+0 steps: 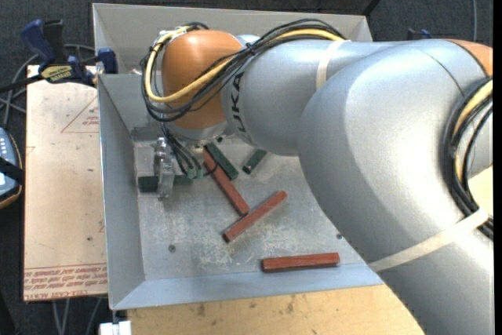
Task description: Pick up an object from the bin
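Gripper [165, 172] low over the dark green block [147, 183] at the left wall [120, 184]; grip state unclear, so centre it squarely.

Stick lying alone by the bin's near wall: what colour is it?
The stick is reddish brown, in the camera view.

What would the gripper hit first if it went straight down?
Probably the dark green block just under the gripper, by the left wall of the bin, though depth is hard to judge.
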`<action>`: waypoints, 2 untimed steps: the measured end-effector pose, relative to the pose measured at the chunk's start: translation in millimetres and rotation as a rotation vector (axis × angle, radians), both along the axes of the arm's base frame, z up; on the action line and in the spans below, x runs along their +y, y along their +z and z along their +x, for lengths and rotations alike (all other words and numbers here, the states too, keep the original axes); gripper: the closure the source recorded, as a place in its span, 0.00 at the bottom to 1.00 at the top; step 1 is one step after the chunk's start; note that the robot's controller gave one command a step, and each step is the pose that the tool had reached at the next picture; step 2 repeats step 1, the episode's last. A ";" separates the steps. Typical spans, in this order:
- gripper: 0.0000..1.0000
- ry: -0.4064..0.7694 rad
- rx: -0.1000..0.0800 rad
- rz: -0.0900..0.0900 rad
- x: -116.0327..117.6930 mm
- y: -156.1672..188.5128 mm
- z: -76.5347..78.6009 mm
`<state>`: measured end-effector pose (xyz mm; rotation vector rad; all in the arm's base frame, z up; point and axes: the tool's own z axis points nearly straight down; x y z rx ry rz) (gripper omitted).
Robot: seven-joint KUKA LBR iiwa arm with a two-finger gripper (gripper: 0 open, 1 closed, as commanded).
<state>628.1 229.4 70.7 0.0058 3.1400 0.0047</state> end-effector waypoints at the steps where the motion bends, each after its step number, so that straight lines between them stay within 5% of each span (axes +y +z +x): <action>1: 1.00 0.025 -0.008 0.001 -5.8 154.1 -17.4; 2: 1.00 0.025 -0.008 0.001 -5.8 154.1 -17.4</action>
